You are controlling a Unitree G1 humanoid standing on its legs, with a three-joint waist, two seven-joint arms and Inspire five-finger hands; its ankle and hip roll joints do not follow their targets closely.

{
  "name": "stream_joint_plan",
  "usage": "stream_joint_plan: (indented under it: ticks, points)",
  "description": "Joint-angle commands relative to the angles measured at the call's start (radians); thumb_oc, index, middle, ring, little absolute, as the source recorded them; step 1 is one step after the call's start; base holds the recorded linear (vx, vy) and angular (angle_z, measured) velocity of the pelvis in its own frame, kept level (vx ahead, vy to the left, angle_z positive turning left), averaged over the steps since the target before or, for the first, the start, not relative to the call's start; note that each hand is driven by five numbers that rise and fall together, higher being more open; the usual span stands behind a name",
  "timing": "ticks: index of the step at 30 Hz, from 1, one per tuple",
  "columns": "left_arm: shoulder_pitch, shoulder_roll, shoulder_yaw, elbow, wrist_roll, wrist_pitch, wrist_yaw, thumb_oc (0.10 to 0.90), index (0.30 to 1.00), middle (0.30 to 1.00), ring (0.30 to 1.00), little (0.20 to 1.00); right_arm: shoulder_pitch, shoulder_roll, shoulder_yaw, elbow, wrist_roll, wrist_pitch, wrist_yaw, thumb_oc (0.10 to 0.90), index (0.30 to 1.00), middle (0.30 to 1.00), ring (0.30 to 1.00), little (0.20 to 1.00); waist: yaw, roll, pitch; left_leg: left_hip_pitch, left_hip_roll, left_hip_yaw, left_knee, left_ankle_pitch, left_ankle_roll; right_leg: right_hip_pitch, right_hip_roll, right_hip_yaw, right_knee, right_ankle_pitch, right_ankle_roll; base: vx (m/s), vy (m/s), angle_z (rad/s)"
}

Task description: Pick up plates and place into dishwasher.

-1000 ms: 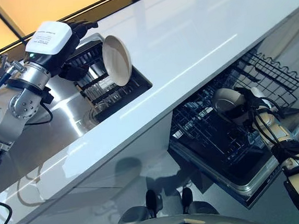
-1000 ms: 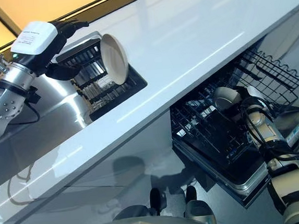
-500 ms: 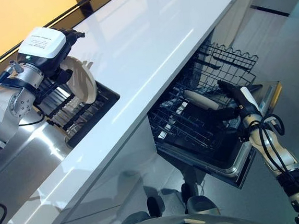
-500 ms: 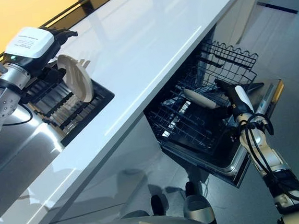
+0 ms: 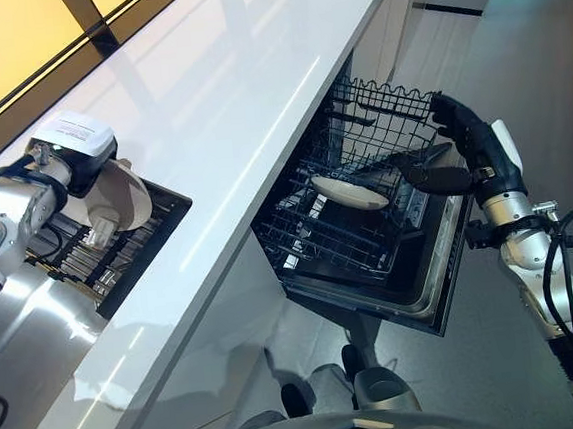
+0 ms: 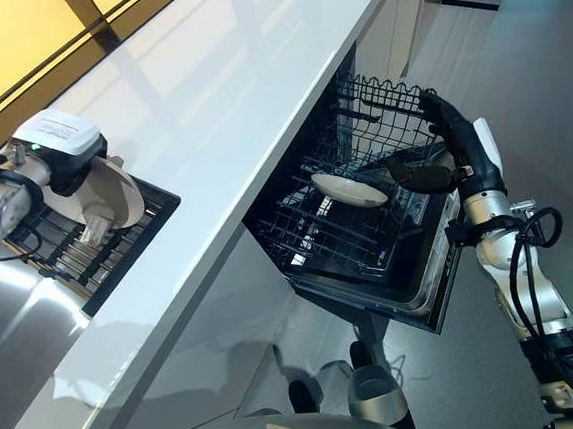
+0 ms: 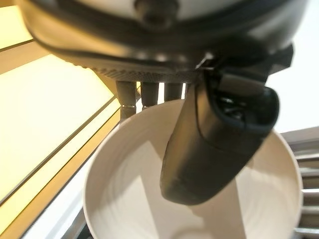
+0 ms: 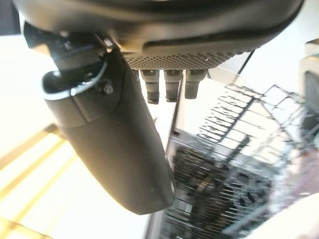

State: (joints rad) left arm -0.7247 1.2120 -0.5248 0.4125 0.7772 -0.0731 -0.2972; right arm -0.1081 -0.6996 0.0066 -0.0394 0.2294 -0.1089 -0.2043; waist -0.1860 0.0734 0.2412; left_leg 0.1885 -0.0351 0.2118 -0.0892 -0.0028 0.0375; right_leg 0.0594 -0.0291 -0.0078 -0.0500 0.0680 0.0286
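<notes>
Gripping a cream plate [image 7: 149, 199], the left hand [image 7: 219, 139] pinches its rim, thumb inside, seen from its wrist. Right hand [image 5: 466, 149] has let go, fingers relaxed; its plate [image 5: 350, 191] now lies in the dishwasher rack [image 5: 309, 243].

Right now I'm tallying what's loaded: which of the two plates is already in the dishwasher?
The plate lying in the dishwasher rack, near the open right hand. The other plate is gripped by the left hand over the sink rack.

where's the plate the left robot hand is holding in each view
Left eye view: plate at left edge, over the sink rack.
Right eye view: plate at left, same spot.
Left wrist view: plate under the left robot hand.
Right wrist view: not seen.
Shared landmark: white countertop.
</notes>
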Motion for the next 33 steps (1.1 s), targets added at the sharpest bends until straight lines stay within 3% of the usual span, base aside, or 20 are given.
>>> stream_joint_plan:
  ticks: [1, 8, 13, 15, 20, 23, 26, 33]
  points:
    - [-0.115, 0.048, -0.054, 0.059, 0.019, 0.023, -0.079, 0.100, 0.300, 0.300, 0.300, 0.200, -0.184, -0.085, -0.122, -0.103, 0.002, -0.155, -0.096, 0.800, 0.900, 0.900, 0.900, 0.900, 0.030, 0.041, -0.088, -0.040, -0.079, -0.048, 0.061, -0.120, 0.039, -0.033, 0.021, -0.045, 0.138, -0.138, 0.090, -0.04, 0.004, 0.01]
    - [-0.156, 0.054, -0.075, 0.030, 0.013, 0.032, -0.062, 0.100, 0.300, 0.300, 0.300, 0.200, -0.234, -0.097, -0.112, -0.118, 0.006, -0.138, -0.140, 0.800, 0.900, 0.900, 0.900, 0.900, 0.063, 0.027, -0.106, -0.043, -0.079, -0.080, 0.057, -0.116, 0.038, -0.020, 0.022, -0.068, 0.132, -0.148, 0.080, -0.04, -0.031, 0.03]
    - [-0.096, 0.086, 0.036, -0.036, -0.074, 0.081, 0.203, 0.100, 0.300, 0.300, 0.300, 0.200, -0.215, -0.087, -0.118, -0.134, 0.037, -0.143, -0.103, 0.800, 0.900, 0.900, 0.900, 0.900, 0.096, 0.010, -0.117, -0.045, -0.074, -0.104, 0.054, -0.110, 0.036, -0.007, 0.028, -0.086, 0.126, -0.157, 0.068, -0.07, -0.079, 0.10]
    - [-0.004, 0.100, 0.164, -0.085, -0.120, 0.088, 0.402, 0.100, 0.300, 0.300, 0.300, 0.200, -0.181, -0.069, -0.138, -0.141, 0.079, -0.171, -0.062, 0.800, 0.900, 0.900, 0.900, 0.900, 0.118, -0.003, -0.124, -0.046, -0.071, -0.113, 0.050, -0.105, 0.033, 0.000, 0.030, -0.095, 0.120, -0.161, 0.063, -0.07, -0.084, 0.21]
    - [0.303, 0.049, 0.570, -0.243, -0.207, 0.006, 0.805, 0.100, 0.300, 0.300, 0.300, 0.200, -0.135, -0.001, -0.159, -0.192, 0.225, -0.215, 0.102, 0.800, 0.900, 0.900, 0.900, 0.900, 0.163, -0.022, -0.139, -0.045, -0.062, -0.131, 0.032, -0.092, 0.026, 0.012, 0.033, -0.124, 0.110, -0.169, 0.048, -0.08, -0.074, 0.29]
    - [0.418, -0.037, 0.719, -0.352, -0.159, -0.074, 0.995, 0.100, 0.300, 0.300, 0.300, 0.200, -0.154, 0.042, -0.115, -0.226, 0.246, -0.193, 0.157, 0.800, 0.900, 0.900, 0.900, 0.900, 0.174, -0.030, -0.148, -0.042, -0.058, -0.141, 0.020, -0.083, 0.017, 0.022, 0.032, -0.146, 0.105, -0.174, 0.040, -0.08, -0.053, 0.32]
    - [0.449, -0.112, 0.763, -0.453, -0.108, -0.121, 1.078, 0.100, 0.300, 0.300, 0.300, 0.200, -0.178, 0.075, -0.067, -0.246, 0.230, -0.163, 0.169, 0.800, 0.900, 0.900, 0.900, 0.900, 0.183, -0.037, -0.155, -0.038, -0.054, -0.152, 0.008, -0.078, 0.009, 0.029, 0.029, -0.166, 0.103, -0.179, 0.037, -0.06, -0.037, 0.34]
    - [0.429, -0.182, 0.722, -0.572, -0.072, -0.210, 1.085, 0.100, 0.300, 0.300, 0.300, 0.200, -0.226, 0.100, 0.043, -0.258, 0.241, -0.097, 0.238, 0.800, 0.900, 0.900, 0.900, 0.900, 0.187, -0.052, -0.173, -0.039, -0.046, -0.161, 0.003, -0.072, -0.003, 0.039, 0.027, -0.186, 0.094, -0.178, 0.035, -0.04, -0.044, 0.35]
